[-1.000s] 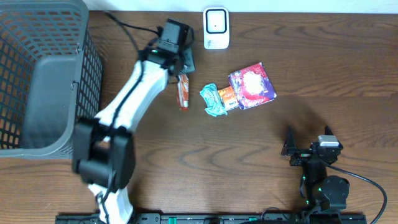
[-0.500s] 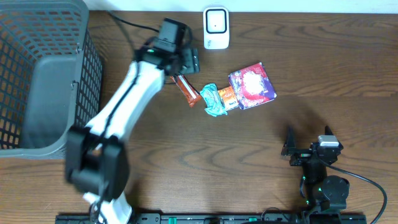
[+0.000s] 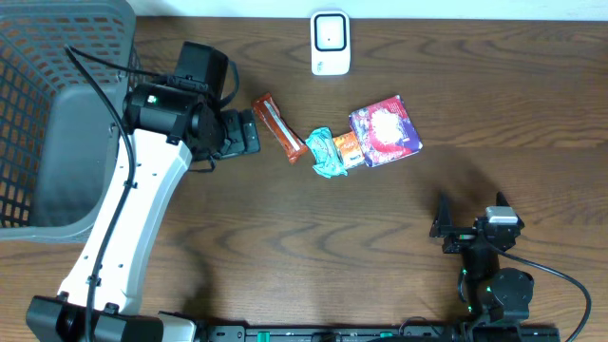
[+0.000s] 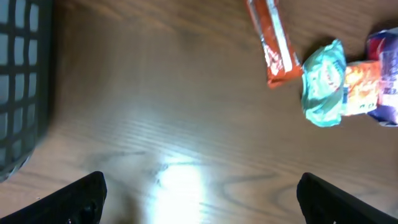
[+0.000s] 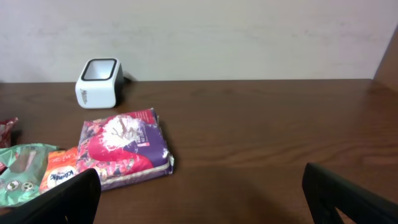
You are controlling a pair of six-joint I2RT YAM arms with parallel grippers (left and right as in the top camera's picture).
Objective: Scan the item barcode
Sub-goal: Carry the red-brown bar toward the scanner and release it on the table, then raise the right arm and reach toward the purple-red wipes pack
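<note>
Closest to me, at about 5 o'clock on the dark wood-grain table (image 3: pixel 380 256), the right gripper (image 3: pixel 472 217) rests with its two black fingers (image 5: pixel 68 199) spread wide, holding nothing and touching nothing.

Further in, around 10 o'clock, the left gripper (image 3: pixel 245 133) hangs over bare wood, its fingers (image 4: pixel 78 198) also splayed fully apart and empty. The item, a slim orange-red snack bar (image 3: pixel 278 126) in a glossy crimped wrapper, lies flat just at its 3 o'clock, not touched.

There are four packets in a loose row. Next to the bar come a crumpled teal packet (image 3: pixel 325 152), a small orange sachet (image 3: pixel 347 148) and a plump purple-and-red pouch (image 3: pixel 385 130), the last three touching.

At 9 o'clock stands one grey plastic mesh basket (image 3: pixel 142 104). Furthest away, at 12 o'clock, sits one white box-shaped scanner (image 3: pixel 331 43) with rounded corners.
</note>
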